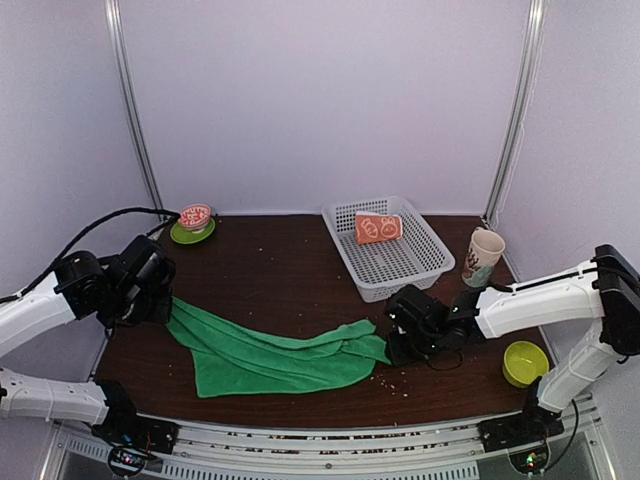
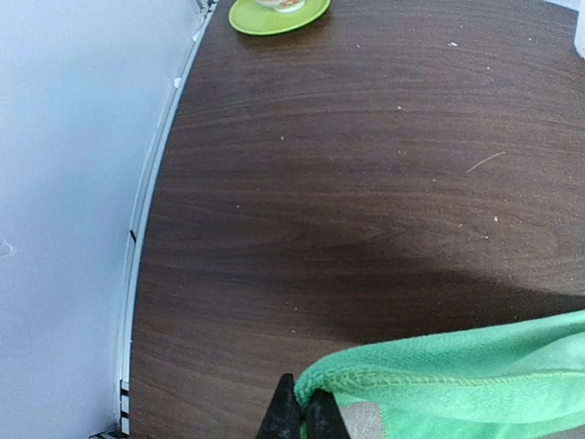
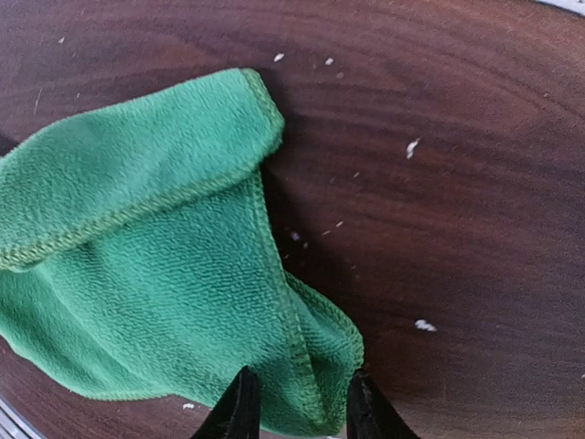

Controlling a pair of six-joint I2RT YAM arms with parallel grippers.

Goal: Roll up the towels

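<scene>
A bright green towel (image 1: 270,355) lies crumpled and stretched across the front of the dark table. My left gripper (image 1: 165,303) is shut on its left corner, and the left wrist view shows the hem of the green towel (image 2: 457,384) pinched between the gripper's (image 2: 303,413) black tips. My right gripper (image 1: 392,348) is at the towel's right end. In the right wrist view the gripper (image 3: 297,407) stands open with a folded corner of the green towel (image 3: 164,274) between its fingers. The orange printed towel (image 1: 378,228) lies rolled in the white basket (image 1: 400,285).
A green saucer (image 1: 193,236) with a red bowl on it stands at the back left, and the saucer (image 2: 274,16) also shows in the left wrist view. A printed cup (image 1: 483,257) stands right of the basket. A lime bowl (image 1: 524,362) sits at the front right. Crumbs dot the wood.
</scene>
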